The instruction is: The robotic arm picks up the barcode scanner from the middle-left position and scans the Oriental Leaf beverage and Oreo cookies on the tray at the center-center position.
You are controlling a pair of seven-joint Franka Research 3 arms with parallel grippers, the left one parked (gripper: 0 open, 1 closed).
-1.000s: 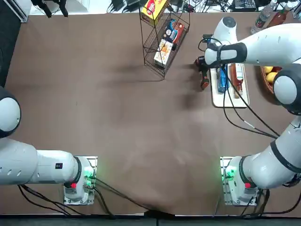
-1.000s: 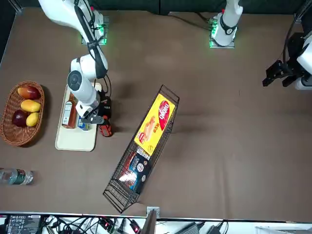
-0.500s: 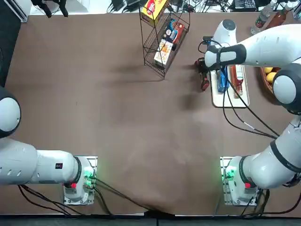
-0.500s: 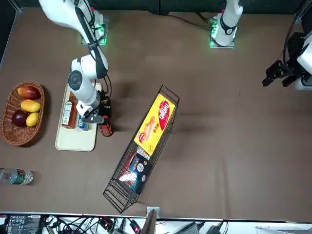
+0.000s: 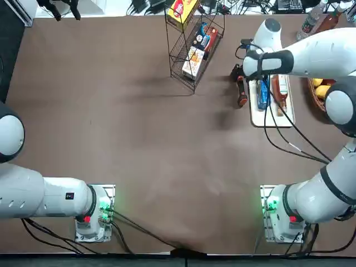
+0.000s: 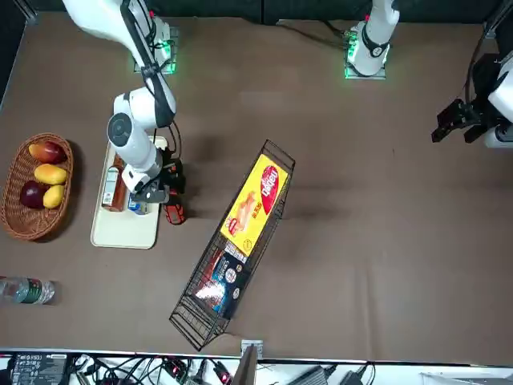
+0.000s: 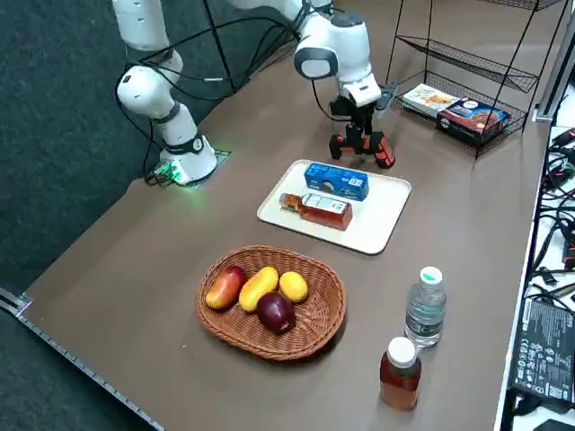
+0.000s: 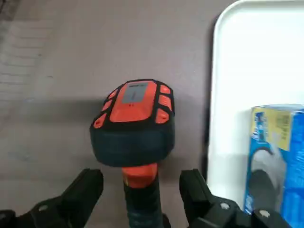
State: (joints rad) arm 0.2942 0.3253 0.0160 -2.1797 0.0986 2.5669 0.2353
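Right hand [image 8: 141, 176] open, barcode scanner [image 8: 133, 123] handle between fingers [image 8: 88, 190]

The right arm [image 5: 314, 54] was white and rounded, with dark grey bands [image 5: 326, 187], a red spot [image 5: 293, 219] near its base and loose black cables [image 5: 305, 139]. Beside the tray [image 7: 388, 211], its right gripper [image 8: 142, 183] was black with silvery screws [image 8: 224, 205].

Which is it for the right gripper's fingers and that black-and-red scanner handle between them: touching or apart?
Apart: the right wrist view shows table on both sides of the scanner's handle, between it and the right gripper's open fingers.
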